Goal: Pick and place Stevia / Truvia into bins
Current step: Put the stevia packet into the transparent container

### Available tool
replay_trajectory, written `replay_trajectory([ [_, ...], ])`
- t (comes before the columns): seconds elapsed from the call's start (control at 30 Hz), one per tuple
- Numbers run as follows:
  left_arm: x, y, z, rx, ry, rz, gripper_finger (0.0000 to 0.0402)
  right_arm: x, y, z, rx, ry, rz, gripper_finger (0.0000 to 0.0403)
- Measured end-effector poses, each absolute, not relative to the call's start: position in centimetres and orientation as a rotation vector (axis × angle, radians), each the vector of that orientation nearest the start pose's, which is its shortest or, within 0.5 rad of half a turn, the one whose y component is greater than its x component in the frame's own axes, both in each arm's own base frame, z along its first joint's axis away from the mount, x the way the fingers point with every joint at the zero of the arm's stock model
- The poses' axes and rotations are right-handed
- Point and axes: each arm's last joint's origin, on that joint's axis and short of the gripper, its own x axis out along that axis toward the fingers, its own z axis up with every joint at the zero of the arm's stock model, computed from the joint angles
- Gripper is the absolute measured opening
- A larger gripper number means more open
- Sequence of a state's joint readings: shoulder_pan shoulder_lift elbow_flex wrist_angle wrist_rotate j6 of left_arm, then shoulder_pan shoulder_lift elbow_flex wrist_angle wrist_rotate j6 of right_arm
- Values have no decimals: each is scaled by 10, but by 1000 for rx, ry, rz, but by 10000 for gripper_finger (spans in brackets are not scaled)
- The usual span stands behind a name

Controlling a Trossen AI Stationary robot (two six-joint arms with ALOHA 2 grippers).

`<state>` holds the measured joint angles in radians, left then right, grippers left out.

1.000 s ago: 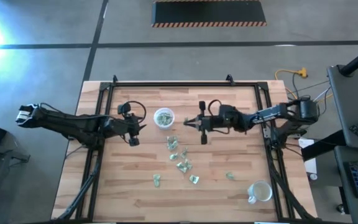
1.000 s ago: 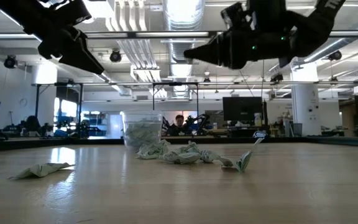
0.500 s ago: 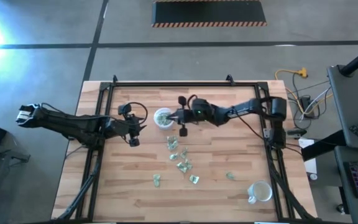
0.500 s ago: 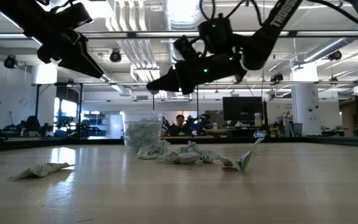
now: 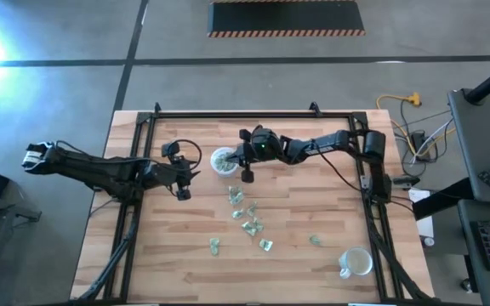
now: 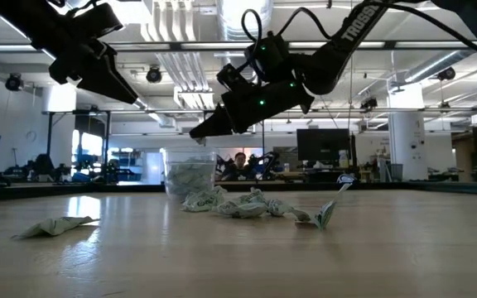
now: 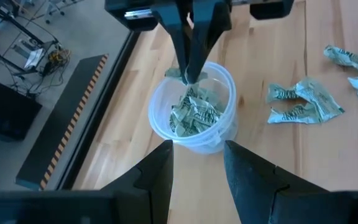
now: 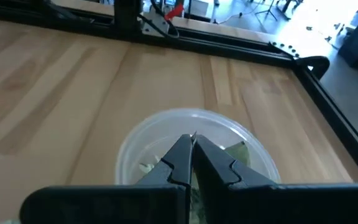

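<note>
High view first: over the last second the right arm has been swinging from the middle of the wooden table (image 5: 313, 204) toward the robot's left, and its right hand (image 5: 232, 158) is now hanging right over the small round translucent plastic cup (image 5: 223, 161). For the task, this looks like a delivery about to finish, with only the release left.

Going near to far in the left wrist view, the left hand (image 7: 196, 163) is showing its 2 dark fingers spread apart, gripping nothing and touching nothing; it is hovering just beside the cup (image 7: 194, 112), waiting. Beyond them, the cup is already holding several pale green and white paper sachets (image 7: 191, 112). Farther still, the right hand (image 7: 191, 68) is pointing down into the cup's mouth with its fingers pressed together on 1 small pale sachet (image 7: 174, 73), whose corner is peeking out beside the tips.

In the right wrist view the fingertips (image 8: 180, 149) are meeting in a closed point above the cup (image 8: 185, 119).

Elsewhere, roughly 8 crumpled sachets (image 5: 247, 216) are lying loose in the middle of the table, well apart from a second, seemingly empty cup (image 5: 356, 261) near the right front corner.
</note>
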<state>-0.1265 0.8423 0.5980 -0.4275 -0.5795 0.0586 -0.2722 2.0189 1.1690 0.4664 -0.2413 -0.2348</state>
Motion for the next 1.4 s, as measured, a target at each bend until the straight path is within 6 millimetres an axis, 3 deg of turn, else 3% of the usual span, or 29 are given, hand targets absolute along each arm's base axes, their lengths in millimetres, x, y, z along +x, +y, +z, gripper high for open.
replay_trajectory([
  [0.13,170,-6,242,291,652,417,125,412,-111,158,-135,395,10,32],
  [0.37,170,-6,242,290,652,417,125,411,-111,158,-139,408,12,119],
  [0.57,174,-8,236,278,684,356,125,403,-102,176,-236,421,54,163],
  [0.7,180,-11,231,251,703,269,125,388,-85,193,-287,442,106,169],
  [0.93,193,-18,213,184,760,65,125,344,-60,215,-281,523,234,159],
  [1.07,201,-24,203,146,781,-52,125,318,-49,216,-260,532,260,153],
  [1.4,232,-52,174,83,792,-336,125,266,-34,197,-243,554,305,141],
])
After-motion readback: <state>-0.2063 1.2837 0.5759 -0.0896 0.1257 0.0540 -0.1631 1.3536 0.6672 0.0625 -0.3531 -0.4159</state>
